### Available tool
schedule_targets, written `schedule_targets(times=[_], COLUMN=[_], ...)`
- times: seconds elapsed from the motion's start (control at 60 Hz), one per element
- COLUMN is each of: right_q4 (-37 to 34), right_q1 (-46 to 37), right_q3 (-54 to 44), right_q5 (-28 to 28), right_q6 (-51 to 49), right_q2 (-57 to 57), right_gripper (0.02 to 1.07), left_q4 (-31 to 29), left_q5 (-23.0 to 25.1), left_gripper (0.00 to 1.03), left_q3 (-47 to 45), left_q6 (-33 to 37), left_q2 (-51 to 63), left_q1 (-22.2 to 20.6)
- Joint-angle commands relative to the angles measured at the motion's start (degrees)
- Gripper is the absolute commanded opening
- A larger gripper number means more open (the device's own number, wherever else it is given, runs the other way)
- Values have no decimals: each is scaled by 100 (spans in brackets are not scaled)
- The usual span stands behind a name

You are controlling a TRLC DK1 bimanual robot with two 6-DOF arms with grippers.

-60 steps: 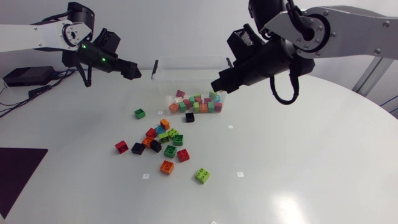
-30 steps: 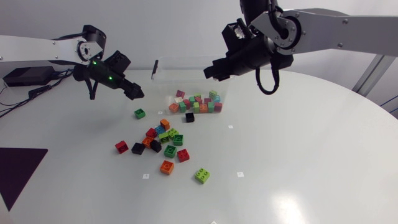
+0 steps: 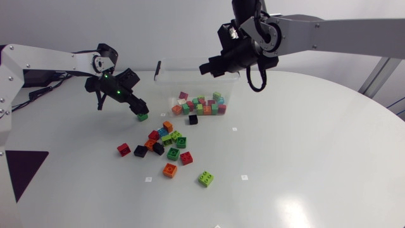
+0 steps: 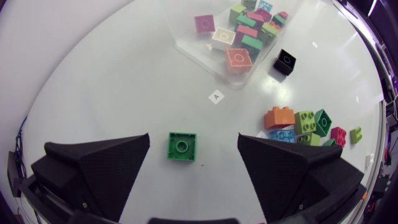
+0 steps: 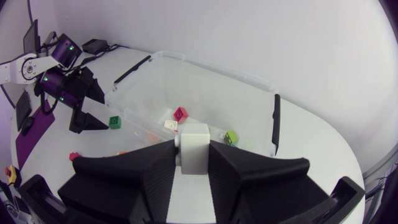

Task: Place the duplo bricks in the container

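Head view: a clear container (image 3: pixel 166 75) is seen near the far edge of the bench (image 3: pixel 304 158), with many coloured bricks (image 3: pixel 201 105) lying inside it. The right gripper (image 3: pixel 205 68) is held above the container, and a white brick (image 5: pixel 195 134) is squeezed between both its fingers. The left gripper (image 3: pixel 138 111) is held low over a green brick (image 3: pixel 142 116), between the container and the left edge. Its fingers are spread wide, and the green brick is touched by neither. More loose bricks (image 3: pixel 166 140) are heaped nearer the middle. A black brick (image 3: pixel 193 119) is set just beside the container.
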Motion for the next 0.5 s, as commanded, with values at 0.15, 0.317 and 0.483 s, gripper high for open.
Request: schedule_targets(times=[0.15,0.317,0.483], right_q4=[222,354,450], right_q1=[-104,-112,-86], right_q3=[533,823,1060], right_q5=[128,172,233], right_q6=[167,211,264], right_q2=[512,793,1004], right_gripper=[35,35,35], left_q4=[-316,-500,-738], left_q5=[-47,-100,-214], left_gripper=[98,98,98], left_q3=[377,421,711], left_q6=[459,758,960], left_q2=[330,374,611], left_q1=[90,99,117])
